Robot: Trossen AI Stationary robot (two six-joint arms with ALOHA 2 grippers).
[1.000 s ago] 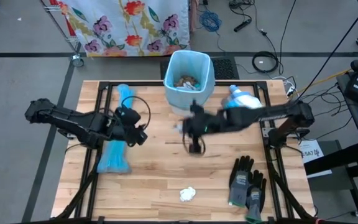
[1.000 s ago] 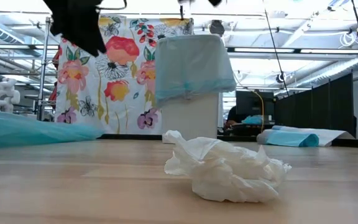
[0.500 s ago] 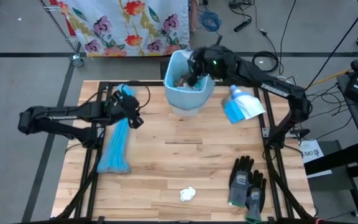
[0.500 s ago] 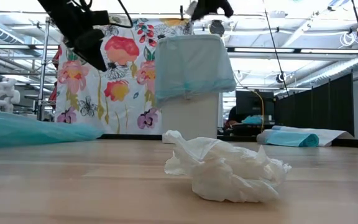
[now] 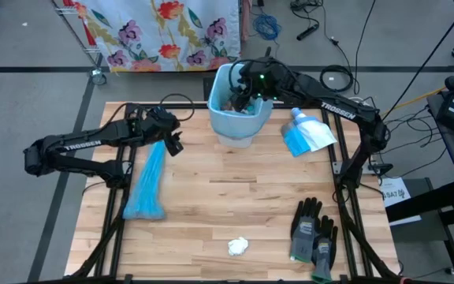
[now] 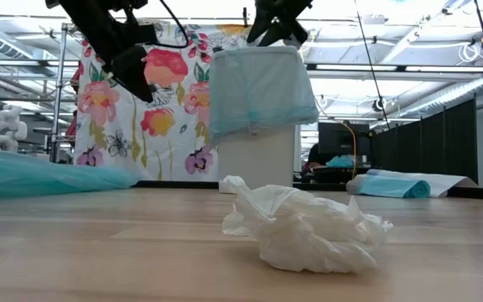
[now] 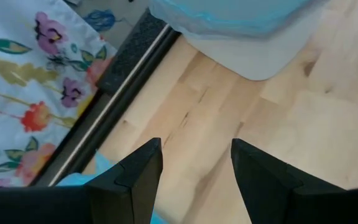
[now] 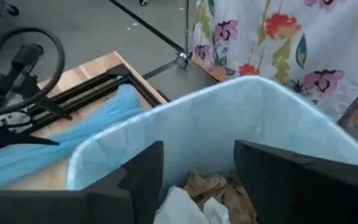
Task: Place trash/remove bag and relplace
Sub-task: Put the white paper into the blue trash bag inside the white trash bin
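Readable text: only "TROSSEN" in white on both arm links in the high view; nothing legible on the wrappers or the packet.

Right gripper (image 5: 241,93) sits over the mouth of the bin (image 5: 221,110), top centre of the high view. Fingers (image 8: 138,177) spread apart, nothing between them; the wrist view looks at a slant into the bin between them. Bin is lined with a pale blue bag (image 8: 185,134).

Trash in the bin (image 8: 219,190): crumpled brown paper wads plus a white scrap, low in the wrist frame, partly cut off by the frame edge and the fingers. In the high view it's just a brown patch (image 5: 233,103), half hidden by the gripper.

Still on the surface (image 5: 211,213): one white tissue wad (image 5: 238,246), bottom centre in the high view, and large in the foreground of the low view (image 6: 304,226).

Left gripper (image 5: 172,143) is upper left of centre in the high view, left of the bin, above the surface. Fingers (image 7: 132,177) open, empty; bare wood and the bin's base show between them.

Other items: long blue bag roll (image 5: 148,181) on the left, blue-and-white packet (image 5: 306,132) right of the bin, grey-black gloves (image 5: 314,230) lower right. Floral cloth (image 5: 160,31) hangs beyond the surface, top of frame.

Low view: both grippers are cut off at the top edge; bin contents are not visible from there.
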